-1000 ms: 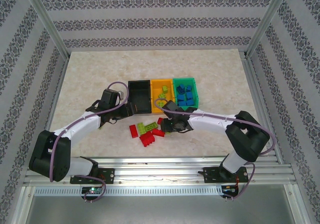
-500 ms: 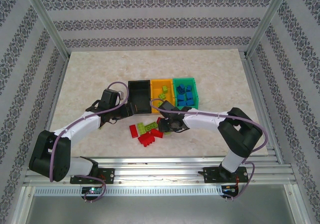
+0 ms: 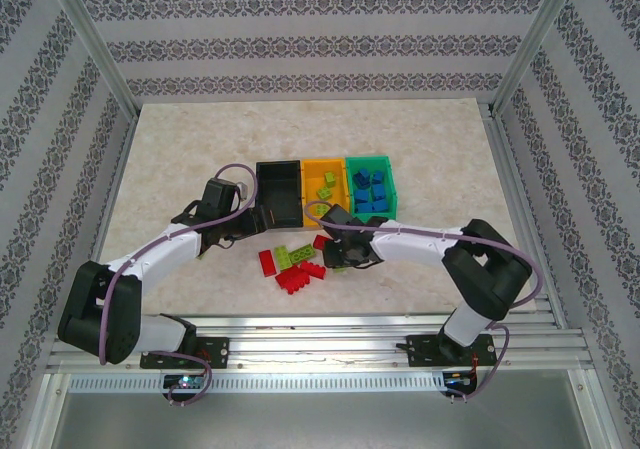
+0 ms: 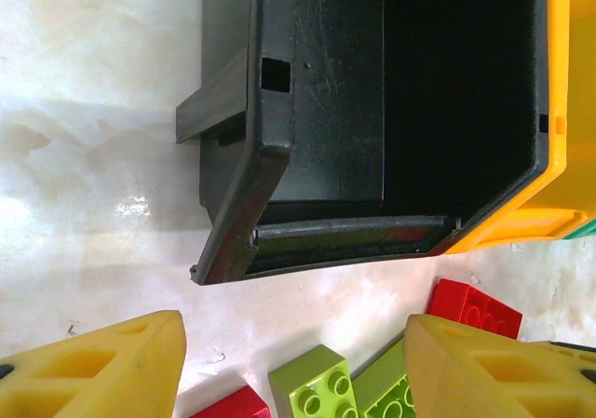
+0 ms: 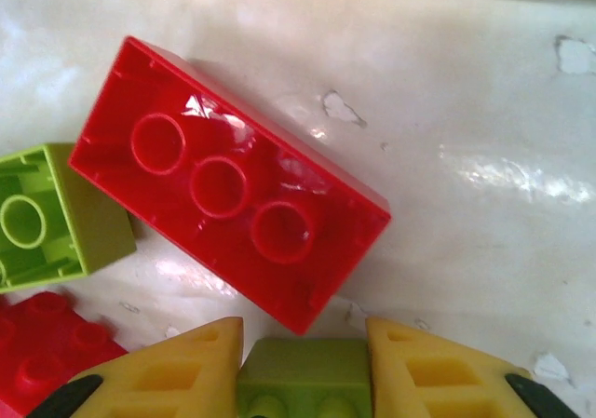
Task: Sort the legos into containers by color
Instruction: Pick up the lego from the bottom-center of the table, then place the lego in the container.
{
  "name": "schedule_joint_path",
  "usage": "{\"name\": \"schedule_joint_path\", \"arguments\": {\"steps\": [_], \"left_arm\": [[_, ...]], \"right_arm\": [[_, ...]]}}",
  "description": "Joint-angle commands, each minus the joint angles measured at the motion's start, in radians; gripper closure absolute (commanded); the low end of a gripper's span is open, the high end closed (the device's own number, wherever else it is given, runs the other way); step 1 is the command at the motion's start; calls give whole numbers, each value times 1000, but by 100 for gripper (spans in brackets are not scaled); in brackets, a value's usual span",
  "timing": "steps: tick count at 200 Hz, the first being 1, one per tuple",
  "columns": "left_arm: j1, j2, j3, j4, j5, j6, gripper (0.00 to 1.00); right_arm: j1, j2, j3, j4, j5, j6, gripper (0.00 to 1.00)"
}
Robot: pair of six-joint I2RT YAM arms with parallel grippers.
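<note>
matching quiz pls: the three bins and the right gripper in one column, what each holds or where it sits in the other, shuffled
Column 1
1. black bin
2. orange bin
3. green bin
4. right gripper

Column 2
a. holds blue bricks
b. shut on a lime green brick
c. left end of the bin row
d. holds lime green bricks

Pairs: 1-c, 2-d, 3-a, 4-b

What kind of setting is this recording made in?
Probably a lab robot test cell: aluminium frame posts, patterned wall panels around a marble-look tabletop, two arms bolted at its near edge.
</note>
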Motion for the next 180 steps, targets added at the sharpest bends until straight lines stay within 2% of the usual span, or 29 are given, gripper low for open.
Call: {"name": "schedule_joint_path", "arguments": {"steps": [1,33,61,117,180], "left_arm": [[13,-8,-3,24,12,-11,37],[13,-9,-4,22,14,-13,37],[13,-17,-7,19,14,-14,37],[15,-50,-32,2,1,-21,36],[15,-87,-34,-69,-17,2,36]], "right_arm": [[6,-53,3,-31,40,-5,67],[-31,-92,62,-38,52,-64,67],[-105,-74,141,-13,31,-139,67],[-226,120,405,24,-6,-241,67],[-266,371,657,27,-69,-270,66]]}}
